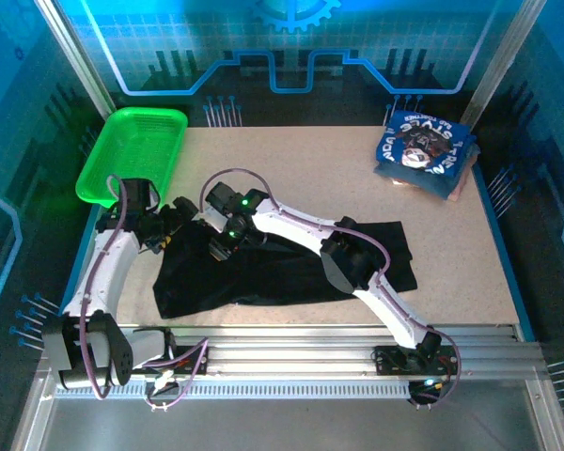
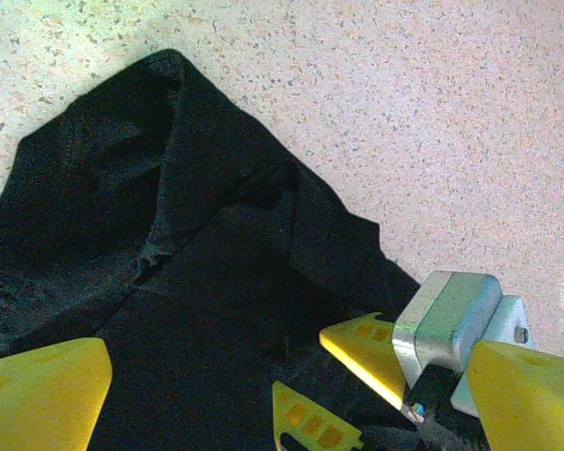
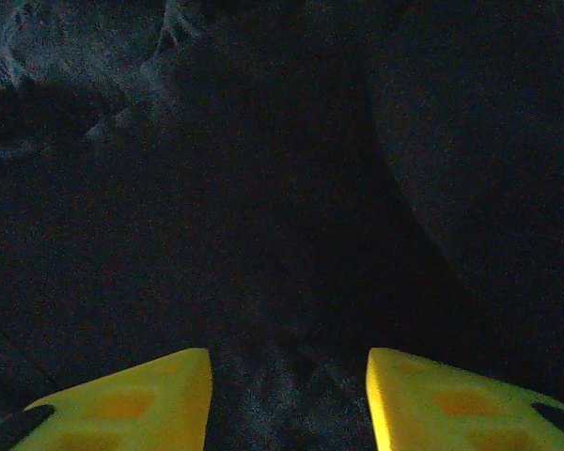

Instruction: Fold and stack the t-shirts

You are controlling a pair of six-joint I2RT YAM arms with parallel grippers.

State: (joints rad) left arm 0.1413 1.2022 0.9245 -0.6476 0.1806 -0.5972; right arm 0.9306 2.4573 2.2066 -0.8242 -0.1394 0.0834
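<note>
**Operator:** What lies nearest us?

**Technician:** The black t-shirt (image 1: 263,282). It lies unfolded and rumpled on the table (image 1: 301,160), spread sideways across the near half.

**Operator:** What is the state of the grippers?

**Technician:** We find both at the shirt's left end. The left gripper (image 2: 287,362) is spread wide above the cloth and holds nothing. The right gripper (image 3: 287,404) sits just beside it, toward the shirt's middle. Its fingers are apart and low on the cloth, with a small ridge of fabric in the gap. We see no pinch made.

**Operator:** How will the shirt handle?

**Technician:** We judge it light, soft and limp. It will not hold a shape. Lifted at one point it will sag and bunch, and dragged across the table it will crease.

**Operator:** Where do we take hold?

**Technician:** At the border, not the middle.
1. In the left wrist view, the shirt's edge lies on bare table. We cannot tell whether that edge is hem or shoulder.
2. We advise one gripper at each corner of that left end, each pinching the full thickness of the cloth.
3. We then carry both corners together toward the right end, so the fold falls straight.

**Operator:** What lies beyond the shirt?

**Technician:** Beyond its right end, well apart, the folded blue t-shirts (image 1: 423,150) sit stacked, with white lettering on the top one. Beyond its left end stands a green basket (image 1: 136,155).
</note>
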